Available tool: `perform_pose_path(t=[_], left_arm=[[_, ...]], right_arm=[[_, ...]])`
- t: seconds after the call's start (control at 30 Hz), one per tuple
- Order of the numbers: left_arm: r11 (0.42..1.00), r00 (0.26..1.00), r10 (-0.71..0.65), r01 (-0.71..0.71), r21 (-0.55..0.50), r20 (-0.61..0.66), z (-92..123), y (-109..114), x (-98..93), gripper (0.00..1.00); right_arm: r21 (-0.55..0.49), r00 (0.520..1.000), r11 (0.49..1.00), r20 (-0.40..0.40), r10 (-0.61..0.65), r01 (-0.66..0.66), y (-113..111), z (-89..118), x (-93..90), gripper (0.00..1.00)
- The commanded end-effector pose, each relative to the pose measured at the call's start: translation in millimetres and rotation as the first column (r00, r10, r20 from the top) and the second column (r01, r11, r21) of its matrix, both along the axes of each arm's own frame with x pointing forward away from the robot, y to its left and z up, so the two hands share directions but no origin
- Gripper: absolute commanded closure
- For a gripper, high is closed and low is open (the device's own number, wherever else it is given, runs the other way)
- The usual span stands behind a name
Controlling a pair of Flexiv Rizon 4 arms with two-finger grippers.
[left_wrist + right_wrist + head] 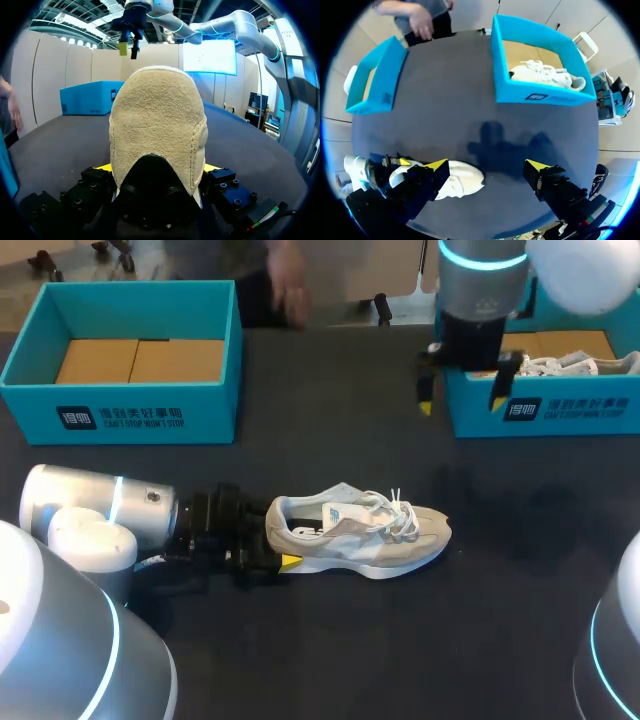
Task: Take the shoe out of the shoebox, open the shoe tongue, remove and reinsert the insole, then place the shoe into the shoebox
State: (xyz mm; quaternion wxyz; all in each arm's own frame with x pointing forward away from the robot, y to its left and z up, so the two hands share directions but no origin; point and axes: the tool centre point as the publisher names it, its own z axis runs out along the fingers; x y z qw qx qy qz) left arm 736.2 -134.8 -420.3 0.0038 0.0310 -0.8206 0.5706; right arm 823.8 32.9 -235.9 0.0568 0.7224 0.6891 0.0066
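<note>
So the shoe (360, 530) is out of its box and standing on its sole on the dark worktop (350, 650), roughly in the middle, toe pointing toward the right side and laces facing up. The left fingers (102, 167) are clamped on the heel end. In the left wrist view the tan suede heel sits right between them, with a bit of yellow tip peeking out tight against each side, so they're only as far apart as the heel is wide. The left arm lies low along the worktop, coming in from the near left corner.

The right fingers (437, 166) are spread wide with nothing between them and touch nothing. They hang up in the air over the far right part of the worktop, just by the left wall of the right shoebox (560, 412). From that wrist camera you look straight down, and the shoe shows under the one yellow tip.

That right shoebox is teal with a second white shoe (565, 364) inside it. The left shoebox (120, 418) is at the far left, also teal, showing only its brown cardboard bottom. Both boxes are well apart from the shoe on the worktop.
</note>
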Motion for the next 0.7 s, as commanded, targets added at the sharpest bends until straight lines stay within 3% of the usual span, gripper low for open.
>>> perform_pose_path(t=[0.03,0.4,0.6,0.7], left_arm=[[1.0,1.0,0.0,0.0,0.002,-0.001,0.6,-0.6,-0.4,1.0],[1.0,1.0,0.0,0.0,0.002,-0.001,0.6,-0.6,-0.4,1.0],[1.0,1.0,0.0,0.0,0.002,-0.001,0.6,-0.6,-0.4,1.0],[1.0,1.0,0.0,0.0,0.002,-0.001,0.6,-0.6,-0.4,1.0]], right_arm=[[-0.014,1.0,1.0,0.025,-0.003,0.003,27.9,-6.7,-34.7,0.0],[0.01,0.998,0.999,0.029,-0.049,0.049,95.1,-3.9,-88.0,0.0],[0.035,0.999,0.998,0.018,-0.05,0.05,125.2,-7.7,-105.1,0.0],[0.014,1.0,0.999,-0.001,0.03,-0.03,137.6,-8.3,-106.5,0.0]])
